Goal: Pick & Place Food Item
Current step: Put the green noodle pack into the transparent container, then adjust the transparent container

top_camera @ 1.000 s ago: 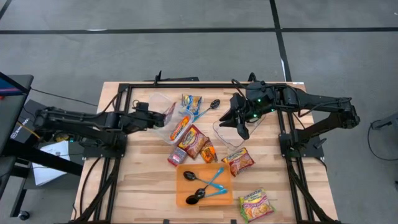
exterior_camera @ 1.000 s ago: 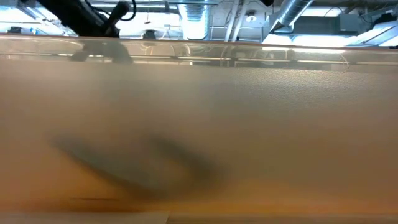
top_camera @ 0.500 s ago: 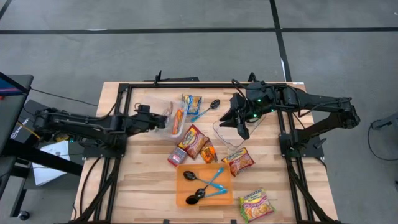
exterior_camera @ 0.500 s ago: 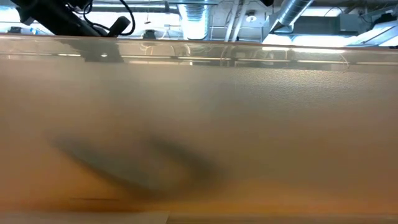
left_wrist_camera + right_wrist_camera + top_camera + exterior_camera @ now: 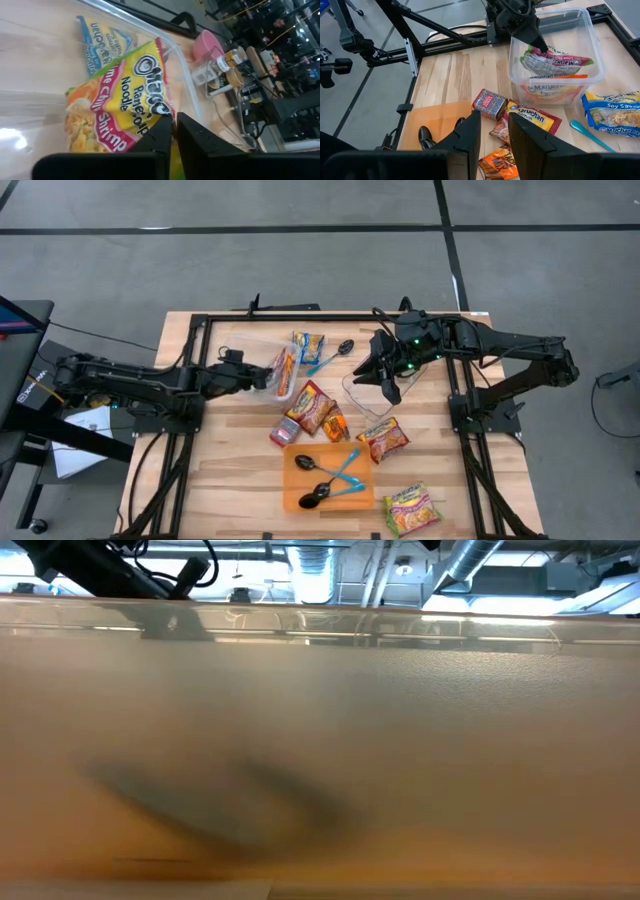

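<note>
On the wooden table (image 5: 225,470) the clear tub (image 5: 555,55) is the thing to steer by. It stands upright near the table's middle, and the left gripper (image 5: 540,46) reaches into it with its fingers pinched nearly shut on the rim of the lime chili shrimp noodle packet (image 5: 117,107), which lies inside the tub. The right gripper (image 5: 385,385) hangs beside the tub, jaws a little apart on nothing. Nearer the front edge sits the orange tray (image 5: 300,485) carrying spoons (image 5: 320,470). A soy sauce noodle packet (image 5: 615,117) lies just beside the tub.
</note>
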{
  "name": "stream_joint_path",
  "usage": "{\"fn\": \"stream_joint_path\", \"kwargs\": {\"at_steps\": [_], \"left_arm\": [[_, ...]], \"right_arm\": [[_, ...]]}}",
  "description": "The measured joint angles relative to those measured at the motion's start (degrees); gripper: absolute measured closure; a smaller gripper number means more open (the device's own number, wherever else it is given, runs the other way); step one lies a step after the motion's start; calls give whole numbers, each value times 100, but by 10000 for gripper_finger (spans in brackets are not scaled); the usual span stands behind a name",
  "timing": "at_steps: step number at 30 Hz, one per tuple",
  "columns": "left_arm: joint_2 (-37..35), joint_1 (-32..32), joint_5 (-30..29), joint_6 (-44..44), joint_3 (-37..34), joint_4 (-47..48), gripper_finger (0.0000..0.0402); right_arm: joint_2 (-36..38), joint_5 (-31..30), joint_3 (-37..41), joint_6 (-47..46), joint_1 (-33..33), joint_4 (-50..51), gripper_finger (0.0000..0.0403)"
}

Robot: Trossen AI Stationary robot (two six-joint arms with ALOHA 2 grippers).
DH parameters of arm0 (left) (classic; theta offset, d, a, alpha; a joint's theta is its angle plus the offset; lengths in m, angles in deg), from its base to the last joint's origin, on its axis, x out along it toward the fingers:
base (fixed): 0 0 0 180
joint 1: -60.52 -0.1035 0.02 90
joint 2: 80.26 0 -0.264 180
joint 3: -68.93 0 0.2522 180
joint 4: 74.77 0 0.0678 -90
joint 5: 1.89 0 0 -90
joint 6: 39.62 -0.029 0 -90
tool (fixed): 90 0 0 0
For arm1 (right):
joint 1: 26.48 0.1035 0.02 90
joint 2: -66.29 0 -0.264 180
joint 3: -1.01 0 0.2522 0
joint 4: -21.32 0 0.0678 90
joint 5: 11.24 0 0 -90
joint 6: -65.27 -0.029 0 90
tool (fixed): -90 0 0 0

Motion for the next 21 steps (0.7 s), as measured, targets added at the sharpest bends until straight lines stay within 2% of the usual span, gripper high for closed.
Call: {"fn": "stream_joint_path", "kwargs": {"at_steps": [12,21], "left_arm": [[-2,0,-4,-18,2,-81,281],[-2,0,-7,-20,2,-46,264]], "right_arm": [[0,2,0,2,0,0,310],[0,4,0,2,0,0,310]]}}
